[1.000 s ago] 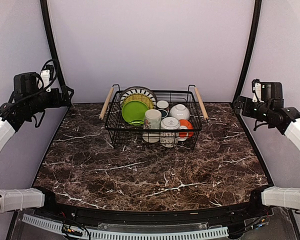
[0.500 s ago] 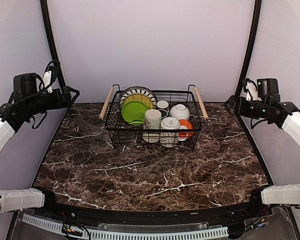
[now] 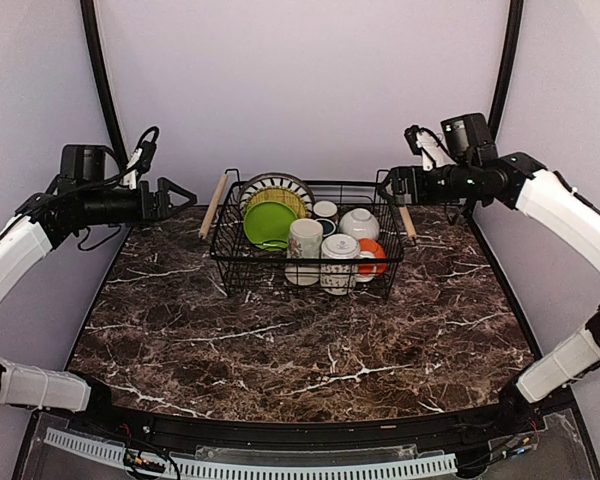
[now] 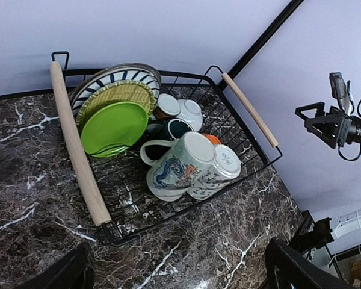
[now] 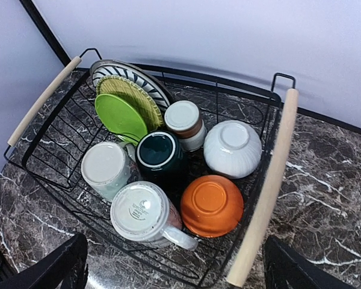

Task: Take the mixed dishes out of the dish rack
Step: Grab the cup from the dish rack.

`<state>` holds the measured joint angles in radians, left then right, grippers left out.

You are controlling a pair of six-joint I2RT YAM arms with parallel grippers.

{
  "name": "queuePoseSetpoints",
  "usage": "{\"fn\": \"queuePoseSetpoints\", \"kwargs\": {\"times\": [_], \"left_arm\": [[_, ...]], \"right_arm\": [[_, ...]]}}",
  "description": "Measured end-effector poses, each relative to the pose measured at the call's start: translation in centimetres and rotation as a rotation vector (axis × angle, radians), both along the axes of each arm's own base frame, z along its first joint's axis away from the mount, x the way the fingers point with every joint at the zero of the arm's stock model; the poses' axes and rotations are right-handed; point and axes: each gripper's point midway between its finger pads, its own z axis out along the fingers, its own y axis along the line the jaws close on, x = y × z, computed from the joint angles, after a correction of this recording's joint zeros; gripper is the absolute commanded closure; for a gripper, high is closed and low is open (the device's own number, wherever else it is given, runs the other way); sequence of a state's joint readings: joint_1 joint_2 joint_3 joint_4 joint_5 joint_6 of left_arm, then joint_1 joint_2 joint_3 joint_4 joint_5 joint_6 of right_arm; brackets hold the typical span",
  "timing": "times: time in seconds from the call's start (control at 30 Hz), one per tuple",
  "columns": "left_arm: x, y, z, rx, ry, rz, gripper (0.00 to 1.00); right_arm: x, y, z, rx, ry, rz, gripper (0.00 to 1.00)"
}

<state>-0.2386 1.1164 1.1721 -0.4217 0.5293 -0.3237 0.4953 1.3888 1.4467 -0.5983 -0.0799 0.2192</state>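
The dish rack (image 3: 270, 276), a black wire basket with wooden handles, stands at the back middle of the table. It holds a lime-green plate (image 3: 269, 222), a yellow plate and a striped grey plate on edge. It also holds two pale patterned mugs (image 3: 304, 250), a dark green mug (image 5: 159, 153), a white and brown cup (image 5: 183, 120), a white bowl (image 5: 233, 147) and an orange bowl (image 5: 212, 205), all upside down. My left gripper (image 3: 180, 197) is open and empty, left of the rack's left handle. My right gripper (image 3: 390, 187) is open and empty, above the right handle (image 5: 271, 174).
Dark marble table (image 3: 300, 350) stretches in front of the rack. A lilac wall and black frame posts (image 3: 100, 80) close the back and sides. The right arm (image 4: 337, 123) shows in the left wrist view, beyond the rack.
Both arms have swung inward toward the rack. The right gripper moved left from the table's right edge to the right handle. The left gripper moved right toward the left handle.
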Motion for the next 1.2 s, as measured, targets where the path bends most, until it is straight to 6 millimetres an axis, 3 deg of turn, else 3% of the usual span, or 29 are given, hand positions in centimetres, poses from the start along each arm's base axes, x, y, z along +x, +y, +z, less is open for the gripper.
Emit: {"fn": "queuePoseSetpoints", "kwargs": {"times": [0.13,0.27,0.43,0.63,0.83,1.2], "left_arm": [[-1.2,-2.6,-0.1,0.033,0.009,-0.064,0.05],[-1.9,-4.0,-0.1,0.081,-0.007,-0.079,0.06],[-1.7,-4.4,-1.6,0.165,0.006,-0.043,0.07],[-0.8,-4.3,-3.0,0.234,0.022,-0.005,0.07],[-0.8,-4.3,-3.0,0.246,0.017,0.004,0.08],[-0.6,-4.0,-3.4,0.297,0.004,0.049,0.09]], "right_arm": [[1.2,3.4,-2.3,-0.062,0.061,0.050,0.01],[1.7,7.2,-4.7,-0.114,0.113,0.115,0.01],[2.3,12.0,-6.4,-0.152,0.136,0.184,0.01],[3.7,16.1,-8.6,-0.191,0.154,0.213,0.01],[5.0,17.7,-11.0,-0.226,0.183,0.180,0.01],[6.0,18.2,-14.5,-0.259,0.247,0.126,0.08]]}}
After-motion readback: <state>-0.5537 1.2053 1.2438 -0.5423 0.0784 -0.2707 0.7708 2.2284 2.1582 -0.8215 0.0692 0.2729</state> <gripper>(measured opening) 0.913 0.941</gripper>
